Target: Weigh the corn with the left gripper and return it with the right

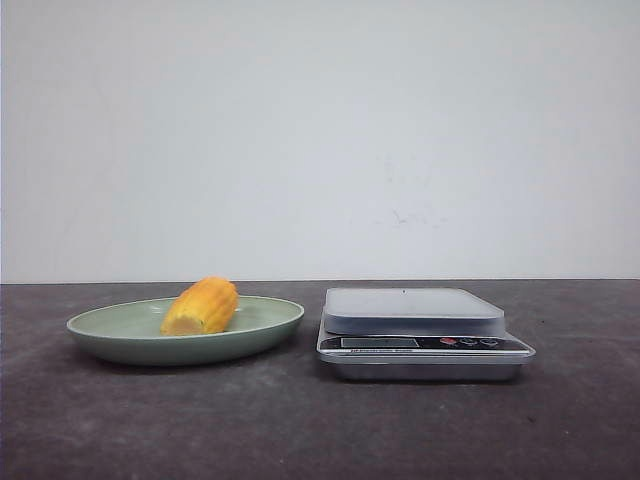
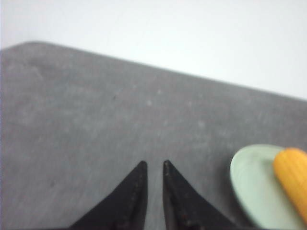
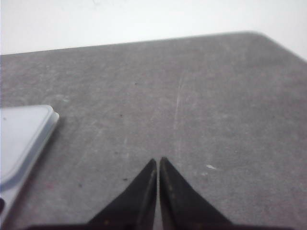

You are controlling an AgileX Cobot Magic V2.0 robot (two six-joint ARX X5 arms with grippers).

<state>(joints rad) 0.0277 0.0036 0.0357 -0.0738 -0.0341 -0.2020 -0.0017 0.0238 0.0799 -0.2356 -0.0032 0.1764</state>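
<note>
Left gripper (image 2: 152, 164): tips nearly together with a thin gap between them, holding nothing, above bare bench (image 2: 96, 120).
Right gripper (image 3: 158, 161): tips pressed almost closed, nothing held, over bare bench with the scale's corner off to one side.
Corn (image 1: 201, 306): lies on its side in the plate, paler cut end toward the camera; the left wrist view shows it near that gripper, apart from it.
Plate (image 1: 110, 325): shallow, pale green, on the left part of the bench.
Scale (image 1: 420, 335): just beside the plate on its right, not touching; grey platform bare, display and buttons facing forward.
Way to the corn: nothing stands between the left gripper and it, but the scale lies between the right gripper and it.
Backdrop: plain white wall (image 1: 320, 130).
</note>
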